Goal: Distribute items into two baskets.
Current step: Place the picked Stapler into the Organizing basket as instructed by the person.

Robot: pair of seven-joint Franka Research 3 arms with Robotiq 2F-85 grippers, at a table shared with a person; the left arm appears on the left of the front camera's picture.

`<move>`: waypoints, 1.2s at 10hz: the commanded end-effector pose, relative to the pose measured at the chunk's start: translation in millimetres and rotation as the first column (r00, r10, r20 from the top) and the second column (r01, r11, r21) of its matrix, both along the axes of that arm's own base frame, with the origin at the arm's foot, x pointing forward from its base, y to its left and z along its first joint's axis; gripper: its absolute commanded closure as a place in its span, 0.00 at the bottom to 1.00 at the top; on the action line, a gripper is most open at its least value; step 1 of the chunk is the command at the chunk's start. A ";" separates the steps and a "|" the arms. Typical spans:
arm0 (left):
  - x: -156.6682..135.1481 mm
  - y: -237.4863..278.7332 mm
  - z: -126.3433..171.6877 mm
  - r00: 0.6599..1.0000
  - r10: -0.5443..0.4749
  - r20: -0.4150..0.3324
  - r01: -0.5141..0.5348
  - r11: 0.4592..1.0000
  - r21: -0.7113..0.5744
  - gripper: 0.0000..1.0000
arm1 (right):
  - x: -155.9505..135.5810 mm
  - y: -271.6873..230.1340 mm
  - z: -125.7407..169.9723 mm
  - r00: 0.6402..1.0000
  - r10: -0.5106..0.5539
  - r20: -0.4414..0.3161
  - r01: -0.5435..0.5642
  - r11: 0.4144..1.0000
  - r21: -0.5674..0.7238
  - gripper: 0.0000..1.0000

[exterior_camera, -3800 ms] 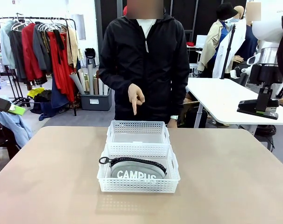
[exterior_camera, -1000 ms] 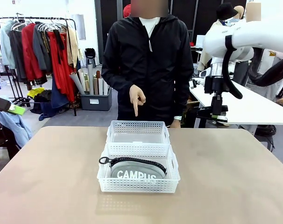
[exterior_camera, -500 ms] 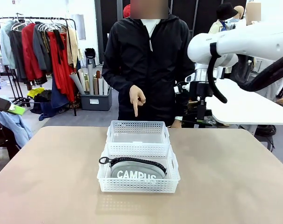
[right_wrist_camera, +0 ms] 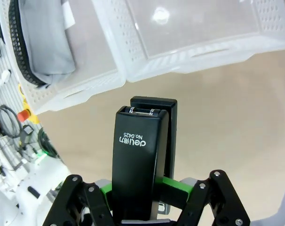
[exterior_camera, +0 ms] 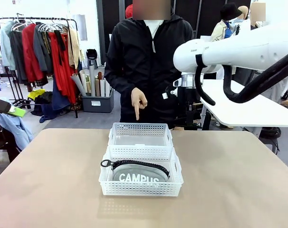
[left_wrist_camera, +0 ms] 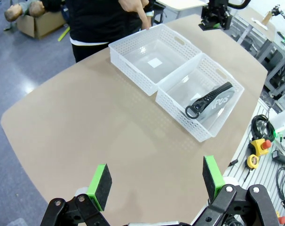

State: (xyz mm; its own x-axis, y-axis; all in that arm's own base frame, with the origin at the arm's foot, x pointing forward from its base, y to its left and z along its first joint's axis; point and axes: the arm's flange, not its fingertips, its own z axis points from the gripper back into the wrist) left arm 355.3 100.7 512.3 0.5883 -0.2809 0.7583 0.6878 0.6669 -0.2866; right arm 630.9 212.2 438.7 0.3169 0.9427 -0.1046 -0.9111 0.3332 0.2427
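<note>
My right tool pinches the black stapler above the counter, at about 2 o'clock of the far basket, which is bare. The CAMPUS pouch lies in the near basket. My left tool hangs spread, holding nothing. The person's hand points down at the far basket. Risk: a release short of the rim drops the stapler onto the counter; a descent there could meet that hand.
</note>
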 end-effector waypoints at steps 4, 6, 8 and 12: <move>1.8 0.9 -1.0 1.000 -0.008 0.022 0.008 1.000 -0.012 0.00 | 30.1 52.9 1.5 0.993 0.093 0.074 -0.090 0.995 -0.048 1.00; 1.8 0.9 -1.0 1.000 -0.008 0.022 0.008 1.000 -0.012 0.00 | 40.6 73.1 -3.6 0.989 0.137 0.059 -0.135 0.990 -0.038 1.00; 1.8 0.9 -1.0 1.000 -0.008 0.022 0.008 1.000 -0.012 0.00 | 51.7 92.4 -14.0 0.983 0.180 0.033 -0.181 0.984 0.007 1.00; 1.8 0.9 -1.0 1.000 -0.008 0.022 0.008 1.000 -0.012 0.00 | 49.5 126.9 -24.4 0.968 0.247 0.043 -0.249 0.967 0.047 1.00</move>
